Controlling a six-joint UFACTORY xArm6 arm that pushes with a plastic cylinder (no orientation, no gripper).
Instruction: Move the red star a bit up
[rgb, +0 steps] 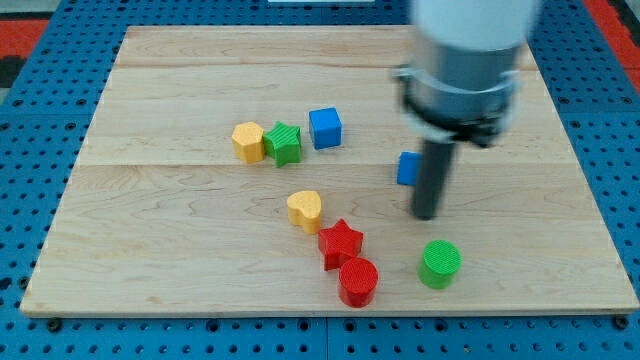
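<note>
Rod over worktop (150, 250), red star untouched; no pincer fitted, so no pincer state to tell.
My tip (426, 215) sits well right of the red star (340, 241), just beyond the green cylinder (440, 263); the star touches the yellow heart (305, 209) and red cylinder (358, 281).

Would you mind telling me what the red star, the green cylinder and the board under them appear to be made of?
The red star looks like matte plastic, probably 3D-printed: fine parallel ridges run across its top. The green cylinder shows the same ridged, dull surface, so likely the same make. The board looks like pale wood with a smooth finish: grain lines and plank seams are visible. My tip is right of the star, touching neither.
</note>
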